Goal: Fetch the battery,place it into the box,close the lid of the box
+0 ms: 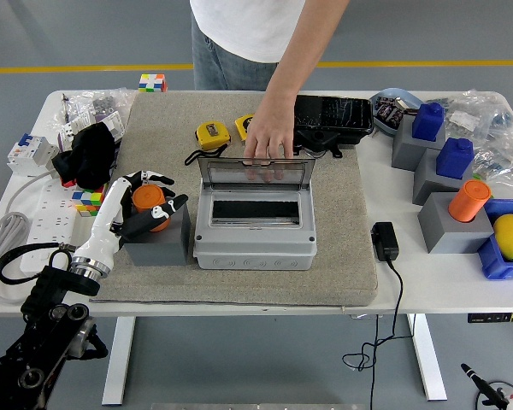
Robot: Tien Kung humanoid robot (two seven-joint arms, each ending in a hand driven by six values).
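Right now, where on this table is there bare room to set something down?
The mat is bare right of the grey box, up to the black adapter. The mat's front strip below the box is free too. The table's right end is crowded with grey blocks and a blue bin; its left end holds cables, a power strip and the left hand.

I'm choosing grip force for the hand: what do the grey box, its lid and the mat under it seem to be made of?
Grey box: apparently moulded plastic, matt, with rounded corners. Lid: clear, glossy plastic, since the person's fingers show through it. Mat: beige, fuzzy, probably felt or carpet, so likely soft. The left hand curls around the orange battery.
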